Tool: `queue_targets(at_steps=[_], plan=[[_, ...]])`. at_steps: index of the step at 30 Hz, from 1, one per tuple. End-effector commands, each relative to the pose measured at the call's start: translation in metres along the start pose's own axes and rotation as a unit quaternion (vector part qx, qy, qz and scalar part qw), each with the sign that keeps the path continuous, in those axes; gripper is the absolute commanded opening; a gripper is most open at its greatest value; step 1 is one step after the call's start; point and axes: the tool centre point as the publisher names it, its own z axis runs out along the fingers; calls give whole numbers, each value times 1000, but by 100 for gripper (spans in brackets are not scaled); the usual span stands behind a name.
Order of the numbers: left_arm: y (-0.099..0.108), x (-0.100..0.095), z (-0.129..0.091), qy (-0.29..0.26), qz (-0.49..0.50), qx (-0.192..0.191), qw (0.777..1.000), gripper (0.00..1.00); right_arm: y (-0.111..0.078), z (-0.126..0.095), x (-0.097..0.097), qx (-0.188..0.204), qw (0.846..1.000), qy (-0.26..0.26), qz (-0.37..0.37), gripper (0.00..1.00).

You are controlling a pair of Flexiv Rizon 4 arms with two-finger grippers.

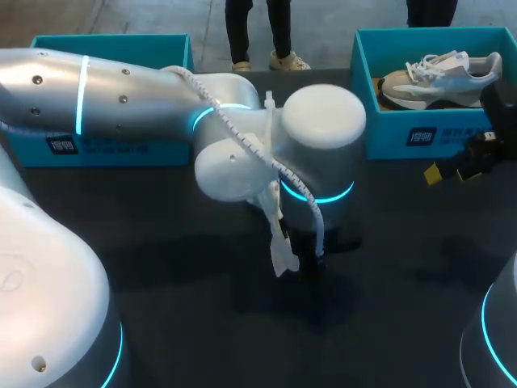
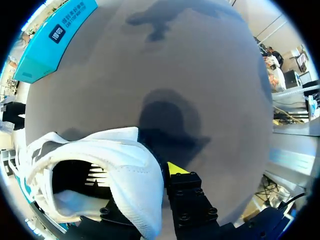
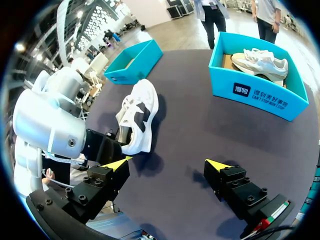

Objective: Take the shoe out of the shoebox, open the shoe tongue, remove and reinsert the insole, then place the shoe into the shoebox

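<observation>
The left arm (image 1: 161, 105) sweeps across the dark tabletop (image 1: 202, 275) from its left edge, its bulky wrist hiding the white shoe (image 3: 137, 112) from the overhead camera. Two teal shoeboxes line the far edge: one shoebox (image 3: 131, 70) at the far left corner, and a right-hand shoebox (image 1: 404, 137) at the far right corner holding a second shoe (image 1: 440, 77). The white shoe stands near the middle of the tabletop, its long axis running from the near side toward the far edge, toe aimed that way. The left gripper (image 3: 118, 141) pinches the heel end's wall. The right gripper (image 3: 167, 163) hangs spread wide near the right edge, nothing between its fingers.
</observation>
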Motion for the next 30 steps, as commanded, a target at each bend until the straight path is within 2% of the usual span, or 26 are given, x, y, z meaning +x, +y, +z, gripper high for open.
queue_targets(at_steps=[1,20,24,30], plan=[[11,-7,-38,15,3,4,1000,0,-1,0,0,0,1000,-1,0,100],[20,-8,-169,11,49,21,999,0,-1,0,0,0,1000,-1,0,100],[18,-9,-186,4,57,14,998,0,-1,0,0,0,1000,-1,0,100],[13,-8,-196,-3,60,7,998,0,-1,0,0,0,1000,-1,0,100]])
